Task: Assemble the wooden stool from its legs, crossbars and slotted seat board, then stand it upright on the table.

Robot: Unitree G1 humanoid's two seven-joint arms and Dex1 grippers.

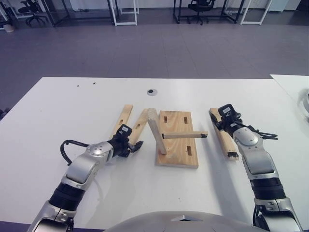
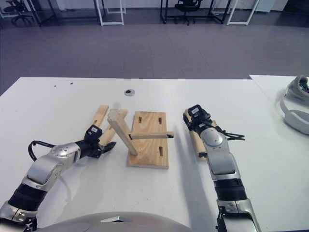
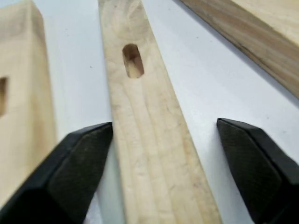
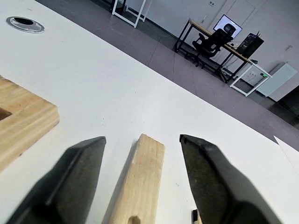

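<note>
on the white table (image 1: 58, 111), mid-field: board (image 1: 177, 157) lying flat, slots facing up. a tilted leg (image 1: 157, 133) rises from the board's near left part; how its foot sits in the board cannot be made out. a crossbar (image 1: 187, 135) juts from that leg toward the robot's right, its free end in the air above the board.

left of the board lie two more legs side by side: the outer leg (image 1: 124, 118) and the slotted leg (image 3: 140, 116). the left claw (image 3: 163, 140) is wide, its fingers (image 3: 79, 163) astride the slotted leg, one pad at the wood's edge and the other apart from it. the leg's near end is cut off under the claw.

right of the board lies the right leg (image 4: 140, 182). the arm covers much of it, and whether one piece or two lie there cannot be told. the right claw (image 4: 142, 139) is part open, with a finger on each side of that leg's end, not gripping it.

small labels on the wrist housings are too small to read.
</note>
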